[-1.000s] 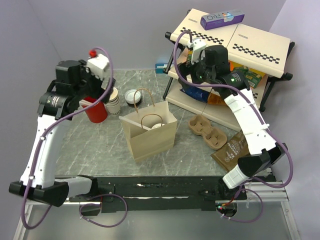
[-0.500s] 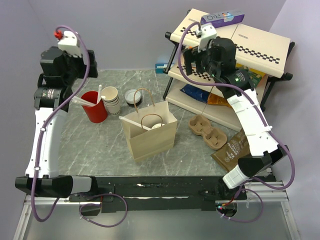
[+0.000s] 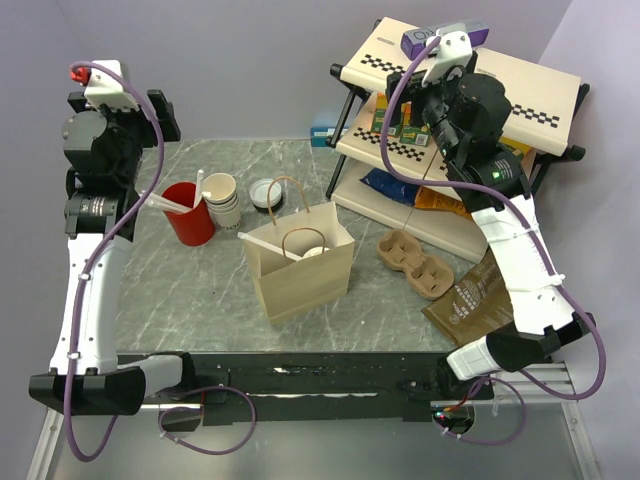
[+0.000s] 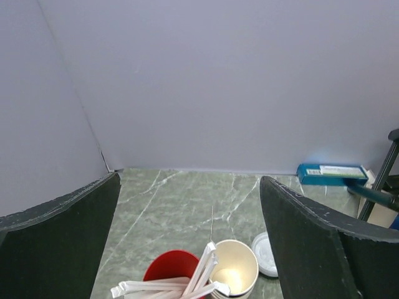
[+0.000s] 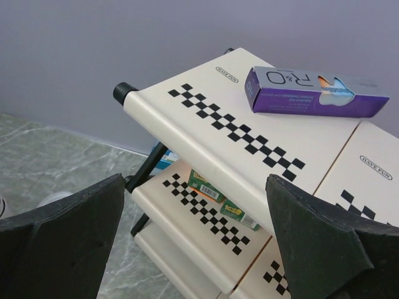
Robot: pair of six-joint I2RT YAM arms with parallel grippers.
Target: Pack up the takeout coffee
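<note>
The takeout coffee (image 3: pixel 267 192), with its round white lid, stands in the brown paper bag (image 3: pixel 300 262) on the marble table; a stack of spare lids lies just behind the bag. In the left wrist view only the stack's white top lid (image 4: pixel 267 254) shows, beside the right finger. My left gripper (image 3: pixel 118 118) (image 4: pixel 190 180) hangs open high above the table's far left, above and left of the red cup, holding nothing. My right gripper (image 3: pixel 428 92) (image 5: pixel 195 180) is open and empty too, raised in front of the shelf rack's top tier. The bag stands upright and open, with the coffee and a white stick inside.
A red cup (image 3: pixel 188 212) (image 4: pixel 169 273) of wrapped white sticks and a stack of cream cups (image 3: pixel 222 198) (image 4: pixel 234 269) stand left of the coffee. A cardboard cup carrier (image 3: pixel 415 262) and a brown packet (image 3: pixel 468 300) lie right of the bag. The checkered rack (image 3: pixel 500 80) (image 5: pixel 206 124) bears a purple box (image 3: pixel 445 38) (image 5: pixel 312 93).
Both arms have risen. The left gripper has gone up and left, away from the red cup. The right gripper has climbed from the rack's middle shelf to its top tier.
</note>
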